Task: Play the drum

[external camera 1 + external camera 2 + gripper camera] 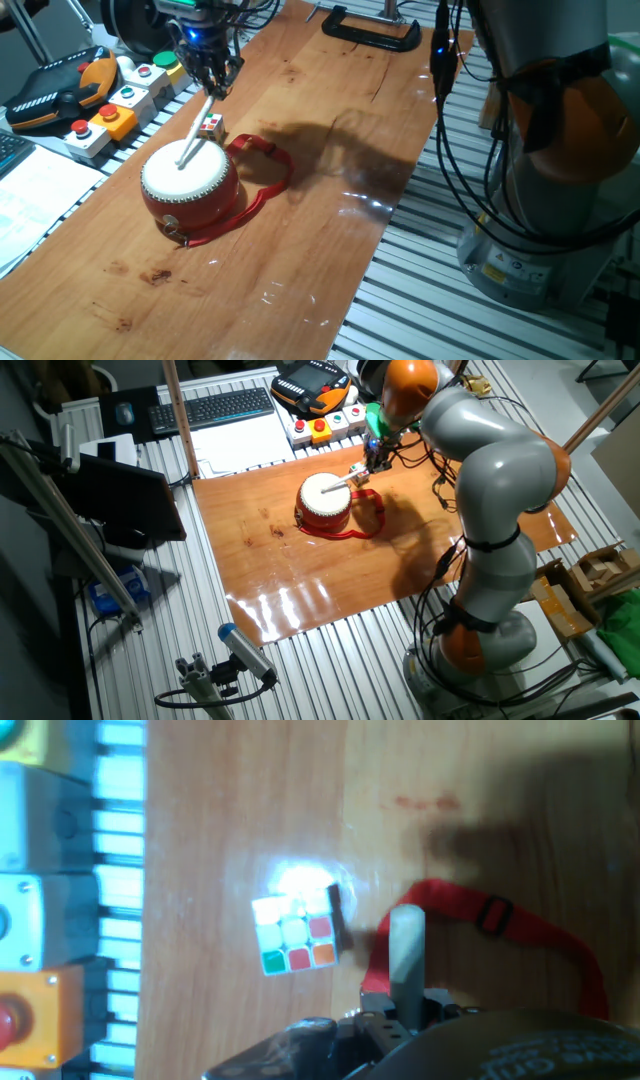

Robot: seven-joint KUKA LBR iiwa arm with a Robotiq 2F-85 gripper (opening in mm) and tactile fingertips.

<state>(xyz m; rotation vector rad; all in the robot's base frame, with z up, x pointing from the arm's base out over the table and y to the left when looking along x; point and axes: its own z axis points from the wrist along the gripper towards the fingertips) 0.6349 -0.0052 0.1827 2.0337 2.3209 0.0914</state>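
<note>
A: Drum's the small squat red-barrelled drum with the cream-white skin (189,178), sitting on the wooden table (300,200), toward the end with the button boxes. Its red strap (262,185) loops out on the table on the robot side.

B: And the fingers (211,85)?

A: Closed tight on a pale, thin stick (196,138). It slants down from the fingers and its tip sits on or just above the skin, slightly off centre; can't tell if it's touching. The hand view shows the stick clamped between the jaws, pointing along them.

B: That little thing next to it?

A: Small multicoloured cube (211,126), on the table just beside the drum, under the hand. Not part of the task.

B: Risks?

A: A few, my read only. The stick is long and held at one end, so a hard strike could twist it in the grip or make it slip. The drum looks light and isn't fixed, so an angled hit near the rim could push or tip it instead of sounding it. If the hand comes down too low, the fingers could knock the cube. The strap by the drum could snag if the stick sweeps sideways.

B: Button boxes?

A: The grey boxes with coloured buttons (110,110) sit off the table edge near the hand; a wide backswing could reach them.
</note>
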